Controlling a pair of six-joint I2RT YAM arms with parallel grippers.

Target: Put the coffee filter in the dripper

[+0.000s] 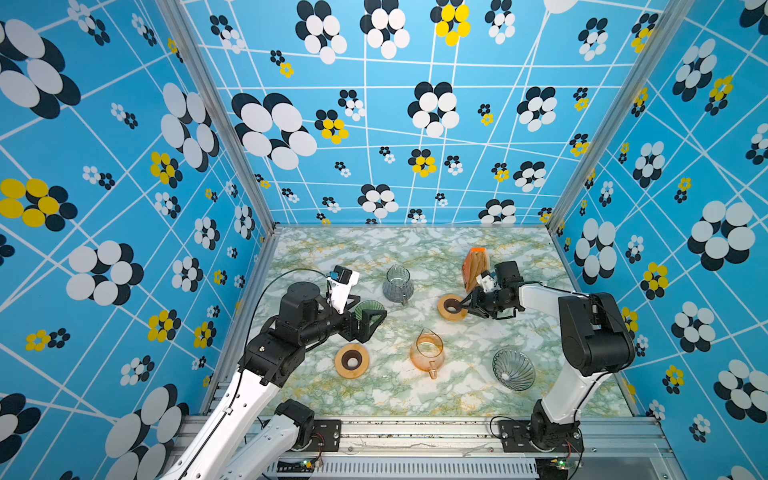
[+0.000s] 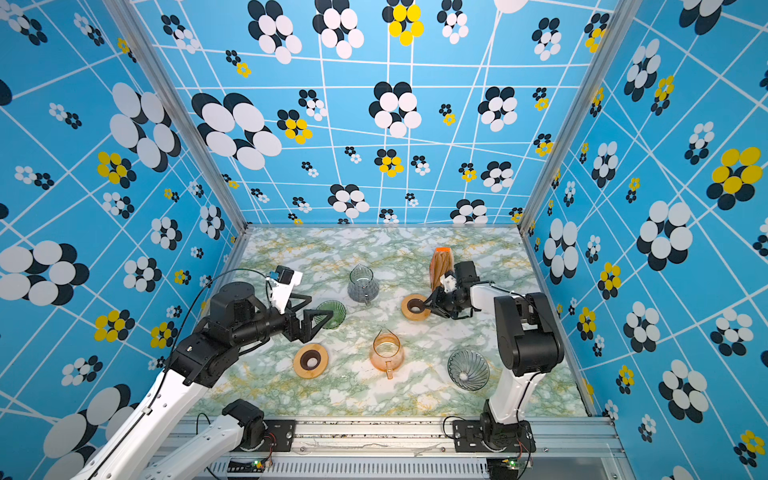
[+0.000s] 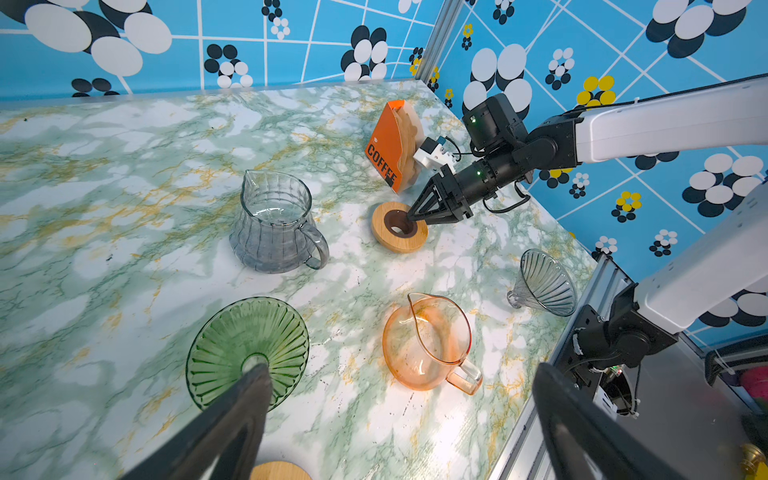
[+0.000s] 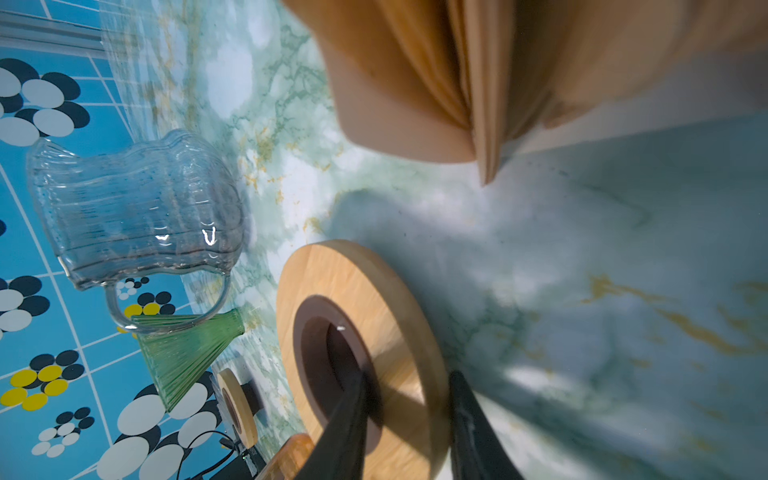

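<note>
Brown paper coffee filters (image 3: 409,133) sit fanned in the orange COFFEE box (image 1: 473,266), which stands well behind the orange carafe (image 1: 427,353) and off to its right. The right gripper (image 1: 464,306) is down low, behind the carafe and a little to its right, astride a wooden ring (image 1: 449,309). One finger (image 4: 353,415) is in the ring's hole and its partner is at the outer edge, but whether they actually bite the wood I can't tell. Over to the carafe's left and a touch behind it, the left gripper (image 1: 371,309) hangs with jaws spread wide above the green dripper (image 3: 249,345). The grey dripper (image 1: 513,370) lies tipped on its side to the carafe's right, a second wooden ring (image 1: 351,360) lies flat to its left, and a grey carafe (image 1: 397,284) stands behind it
</note>
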